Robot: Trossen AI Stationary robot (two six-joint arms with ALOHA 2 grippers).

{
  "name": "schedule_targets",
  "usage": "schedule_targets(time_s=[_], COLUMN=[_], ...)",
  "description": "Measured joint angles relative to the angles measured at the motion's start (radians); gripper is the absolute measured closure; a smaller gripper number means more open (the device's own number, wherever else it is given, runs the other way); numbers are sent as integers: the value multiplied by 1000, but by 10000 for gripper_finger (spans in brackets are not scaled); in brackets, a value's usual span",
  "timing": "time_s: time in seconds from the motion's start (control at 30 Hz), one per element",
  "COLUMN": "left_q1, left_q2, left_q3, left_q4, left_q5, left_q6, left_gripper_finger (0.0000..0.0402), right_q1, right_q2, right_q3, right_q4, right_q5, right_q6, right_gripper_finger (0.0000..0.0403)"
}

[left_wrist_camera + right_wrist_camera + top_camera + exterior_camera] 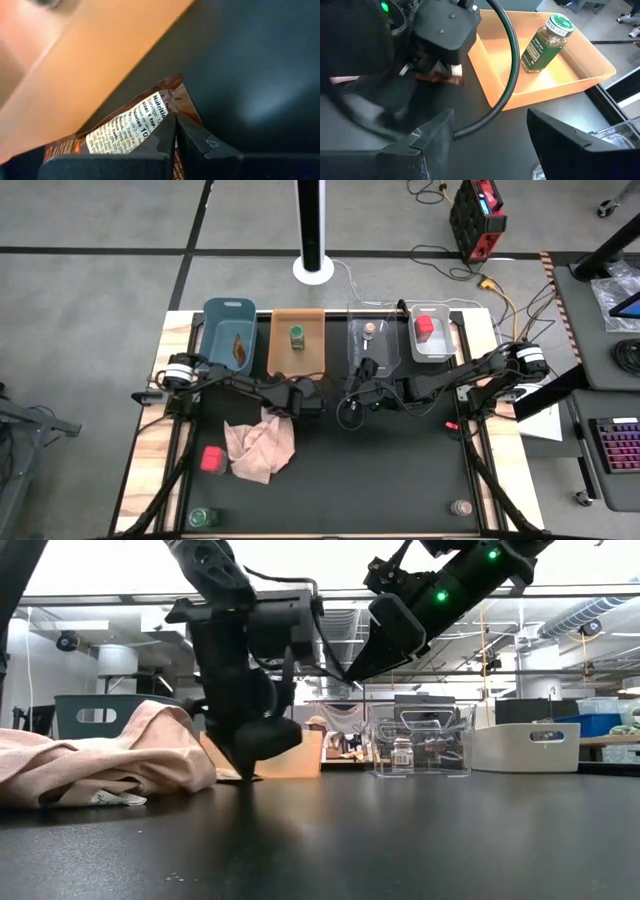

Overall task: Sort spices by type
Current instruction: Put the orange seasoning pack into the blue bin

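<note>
- Foil packet (131, 126) lies flat on the black table (380, 470), just beside the orange bin (580, 80), clamped between the left gripper (175, 131) fingers.
- Green-capped jar (546, 41) lies inside the orange bin.
- Pink cloth (262, 446) sits near the orange bin, in front of the left gripper.
- Right gripper (490, 137) hovers beside the orange bin, fingers apart, a black cable (512, 60) crossing before it.
</note>
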Motion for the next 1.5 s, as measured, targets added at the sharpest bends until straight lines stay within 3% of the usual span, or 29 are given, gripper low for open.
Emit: schedule_targets(time_s=[0.2,0.47,1.07,1.5], left_q1=[-22,-53,-52,-113], left_q2=[2,1,46,57], left_q3=[26,145,95,193], left_q4=[113,-83,-81,-22], left_q5=[66,56,34,181], left_q6=[102,116,107,165], left_gripper_finger=[402,402,402,402], right_q1=[0,0,0,9], right_q2=[0,0,0,-7], right_q3=[0,0,-1,2], right_q4=[0,-18,-35,-156], right_q5=[0,-2,-1,-45], right_q6=[0,4,-45,-31], right_gripper_finger=[170,159,164,171])
